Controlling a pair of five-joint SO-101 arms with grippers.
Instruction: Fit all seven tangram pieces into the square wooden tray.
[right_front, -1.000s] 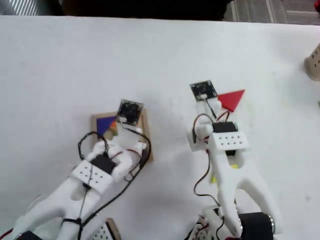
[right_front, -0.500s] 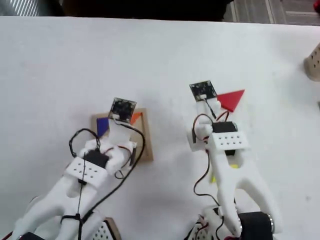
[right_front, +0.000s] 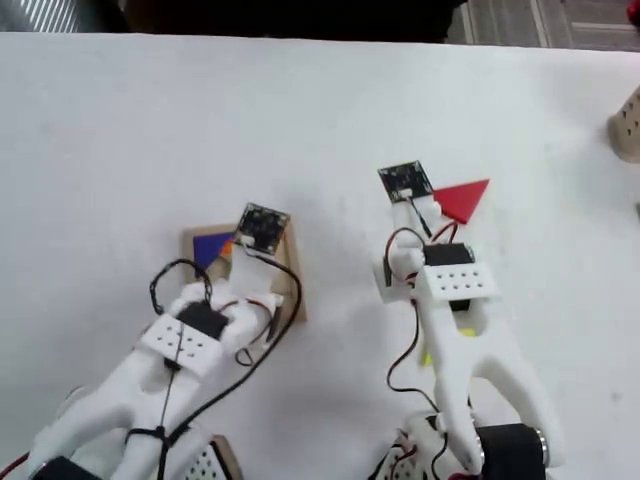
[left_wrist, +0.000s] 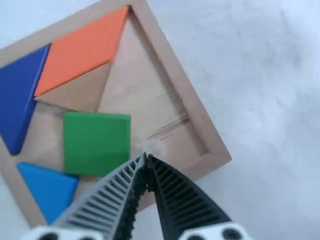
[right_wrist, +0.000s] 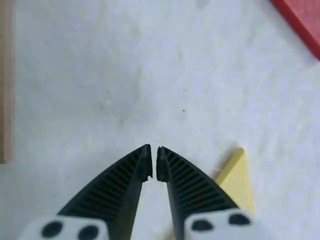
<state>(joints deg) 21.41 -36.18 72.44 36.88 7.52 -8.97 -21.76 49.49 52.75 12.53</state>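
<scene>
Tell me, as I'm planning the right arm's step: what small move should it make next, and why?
Probably open the right gripper and shift it over the yellow piece. Its jaws are shut above bare table, the yellow piece lies just beside them, and both it and the red triangle lie outside the tray, which has room left.
</scene>
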